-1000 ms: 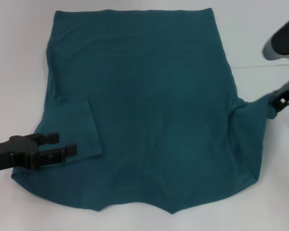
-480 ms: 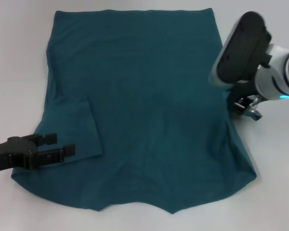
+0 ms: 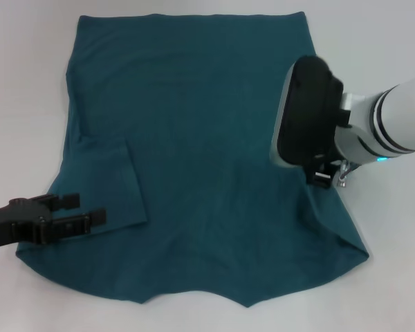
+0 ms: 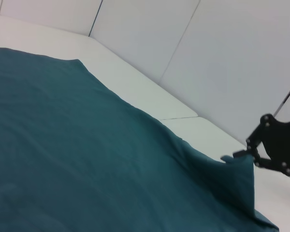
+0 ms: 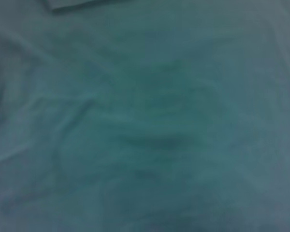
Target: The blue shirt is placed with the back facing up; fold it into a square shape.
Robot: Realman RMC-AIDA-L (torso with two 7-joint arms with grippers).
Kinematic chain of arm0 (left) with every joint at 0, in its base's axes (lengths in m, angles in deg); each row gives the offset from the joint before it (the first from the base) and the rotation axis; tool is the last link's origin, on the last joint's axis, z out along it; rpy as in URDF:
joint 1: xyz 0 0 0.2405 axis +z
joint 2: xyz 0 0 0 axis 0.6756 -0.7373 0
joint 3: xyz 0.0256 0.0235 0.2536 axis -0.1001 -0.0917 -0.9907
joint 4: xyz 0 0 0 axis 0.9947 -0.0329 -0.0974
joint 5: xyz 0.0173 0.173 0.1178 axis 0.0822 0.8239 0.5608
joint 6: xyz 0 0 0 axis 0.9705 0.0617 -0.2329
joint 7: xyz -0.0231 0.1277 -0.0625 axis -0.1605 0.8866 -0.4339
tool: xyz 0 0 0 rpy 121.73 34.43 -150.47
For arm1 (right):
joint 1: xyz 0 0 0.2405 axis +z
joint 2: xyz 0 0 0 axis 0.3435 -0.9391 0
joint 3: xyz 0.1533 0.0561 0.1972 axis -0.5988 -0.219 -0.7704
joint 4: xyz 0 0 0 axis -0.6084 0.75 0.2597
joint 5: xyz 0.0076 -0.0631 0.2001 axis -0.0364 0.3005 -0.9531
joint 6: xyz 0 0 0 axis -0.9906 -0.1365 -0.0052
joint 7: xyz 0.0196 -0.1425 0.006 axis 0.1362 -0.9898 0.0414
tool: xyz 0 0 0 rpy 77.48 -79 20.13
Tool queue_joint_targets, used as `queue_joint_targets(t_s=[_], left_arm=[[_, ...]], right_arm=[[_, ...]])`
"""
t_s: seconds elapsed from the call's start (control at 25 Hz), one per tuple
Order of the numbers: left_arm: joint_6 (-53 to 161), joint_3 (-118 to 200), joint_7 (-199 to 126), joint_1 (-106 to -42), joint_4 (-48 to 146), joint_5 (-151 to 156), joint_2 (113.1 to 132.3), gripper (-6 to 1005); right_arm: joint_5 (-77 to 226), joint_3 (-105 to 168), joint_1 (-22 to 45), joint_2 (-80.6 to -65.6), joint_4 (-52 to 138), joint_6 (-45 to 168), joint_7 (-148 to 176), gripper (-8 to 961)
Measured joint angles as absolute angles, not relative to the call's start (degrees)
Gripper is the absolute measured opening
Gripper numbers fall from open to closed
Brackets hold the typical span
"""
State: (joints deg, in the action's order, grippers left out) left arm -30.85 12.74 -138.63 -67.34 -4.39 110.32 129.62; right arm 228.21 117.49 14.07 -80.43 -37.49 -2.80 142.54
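Both grippers at shirt (image 3: pixel 207 138) edges.

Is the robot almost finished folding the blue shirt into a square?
Not yet. The left sleeve already lies folded onto the blue shirt, with the left pincer open beside it. The right pincer holds the right sleeve, lifted above the shirt's right side. That sleeve must be laid down, then the body folded up.

Head view high, looking down on whole blue shirt (image 3: pixel 200 138), left wrist view low, skimming across it, right wrist view close above fabric, all sharing the shirt
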Motion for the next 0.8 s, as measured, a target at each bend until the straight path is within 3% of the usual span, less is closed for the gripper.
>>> queue_joint_targets(t_s=[0.4, 0.8], left_arm=[[-30.0, 12.7, -138.6, -67.6, -3.6, 110.4, 129.34, 859], [-29.9, 12.7, -138.1, -67.8, -2.9, 110.3, 129.04, 859]], right_arm=[[228.2, 117.3, 15.1, -80.44, -37.2, -7.5, 142.8, 150], [228.1, 106.1, 15.3, -80.24, -36.5, -4.9, 151.4, 587]])
